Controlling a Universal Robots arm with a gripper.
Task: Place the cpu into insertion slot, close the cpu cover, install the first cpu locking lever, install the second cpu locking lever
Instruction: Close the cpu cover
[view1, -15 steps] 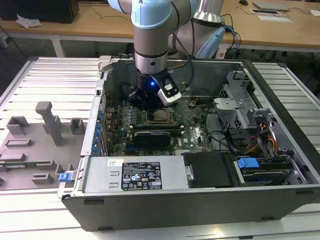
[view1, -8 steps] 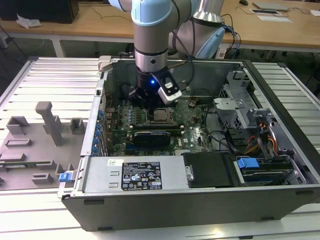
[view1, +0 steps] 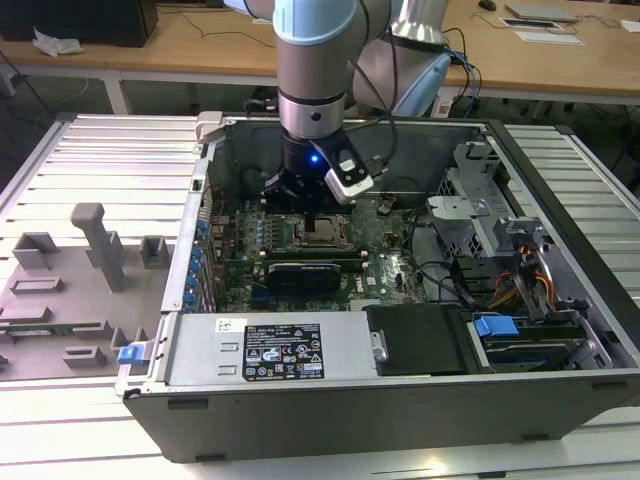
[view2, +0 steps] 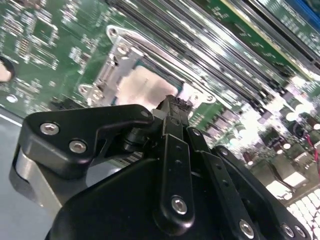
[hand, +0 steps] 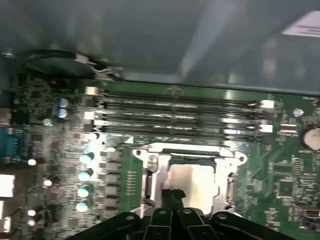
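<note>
The cpu (hand: 192, 182) lies under the closed cpu cover (hand: 150, 160) just ahead of the gripper (hand: 172, 196), its tips pinched together and empty; the lever step seems in hand, needing precise tip placement.

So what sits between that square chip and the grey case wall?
Long memory slots, side by side on the green board, lie between the cpu and the case wall in the first wrist view.
</note>
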